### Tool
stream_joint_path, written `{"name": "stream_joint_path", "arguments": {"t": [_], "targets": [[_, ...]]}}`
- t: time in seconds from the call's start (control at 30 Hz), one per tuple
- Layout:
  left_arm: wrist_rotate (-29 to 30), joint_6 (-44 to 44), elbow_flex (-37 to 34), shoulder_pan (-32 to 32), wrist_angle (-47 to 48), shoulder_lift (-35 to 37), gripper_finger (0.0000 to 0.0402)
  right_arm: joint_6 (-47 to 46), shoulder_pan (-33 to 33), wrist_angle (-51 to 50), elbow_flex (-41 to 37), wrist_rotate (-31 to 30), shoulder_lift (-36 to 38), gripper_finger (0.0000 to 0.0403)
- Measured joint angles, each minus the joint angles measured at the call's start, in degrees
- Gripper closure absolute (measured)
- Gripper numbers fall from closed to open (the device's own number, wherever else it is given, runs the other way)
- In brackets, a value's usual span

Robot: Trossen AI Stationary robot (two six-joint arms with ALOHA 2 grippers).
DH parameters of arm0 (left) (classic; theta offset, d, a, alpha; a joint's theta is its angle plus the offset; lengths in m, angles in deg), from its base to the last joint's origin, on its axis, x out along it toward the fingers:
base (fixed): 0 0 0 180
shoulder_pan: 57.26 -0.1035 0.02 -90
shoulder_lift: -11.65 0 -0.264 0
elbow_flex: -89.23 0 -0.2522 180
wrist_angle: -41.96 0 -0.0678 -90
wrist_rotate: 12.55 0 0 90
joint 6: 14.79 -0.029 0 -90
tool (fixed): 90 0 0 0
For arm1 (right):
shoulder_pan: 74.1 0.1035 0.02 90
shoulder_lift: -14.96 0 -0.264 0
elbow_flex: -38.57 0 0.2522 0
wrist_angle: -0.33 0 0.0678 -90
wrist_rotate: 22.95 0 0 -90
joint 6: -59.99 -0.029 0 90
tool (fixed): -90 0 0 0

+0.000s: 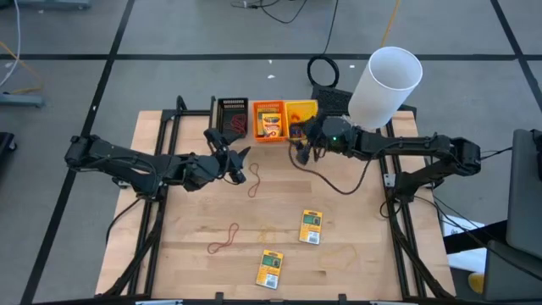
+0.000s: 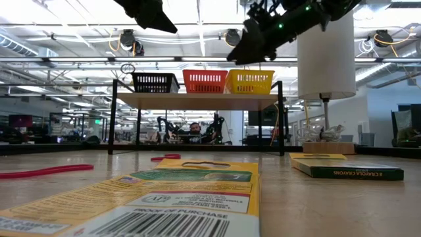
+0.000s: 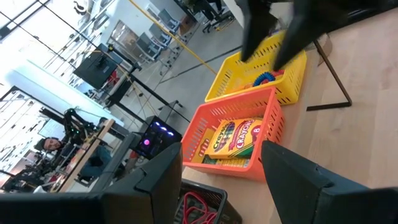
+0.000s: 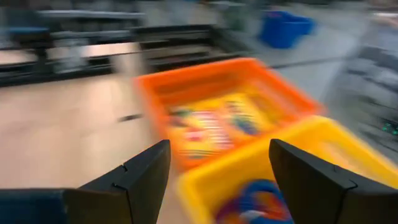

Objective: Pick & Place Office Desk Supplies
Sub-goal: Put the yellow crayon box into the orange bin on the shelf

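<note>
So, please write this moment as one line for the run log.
left gripper: open, empty, before black bin | right gripper: open, empty, by yellow bin | crayon packs: on table

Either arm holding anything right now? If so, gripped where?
Nothing is held. The left gripper and right gripper both hang with jaws open and empty, just short of the bins.

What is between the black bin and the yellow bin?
The orange bin sits between the black bin and the yellow bin, with crayon packs inside. The high view shows it best.
</note>
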Motion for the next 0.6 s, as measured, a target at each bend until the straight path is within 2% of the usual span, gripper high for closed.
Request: {"name": "stream_joint_path", "arguments": {"t": [0.1,0.2,0.33,0.6], "targets": [[0.28,0.05,0.0,0.29,0.07,0.0,0.0192,1.49,0.64,0.25,0.0,9.24,0.0,0.0141],[0.15,0.02,0.04,1.29,1.49,0.0,0.0192,3.56,2.41,0.13,0.0,14.28,0.0,0.0141],[-2.46,2.76,0.04,3.95,4.47,0.0,0.0192,6.44,6.79,-0.03,0.0,15.38,0.0,0.0141],[-17.74,10.45,0.04,10.39,5.76,0.0,0.0192,9.55,17.72,-0.17,-0.02,15.53,0.0,0.0141]]}}
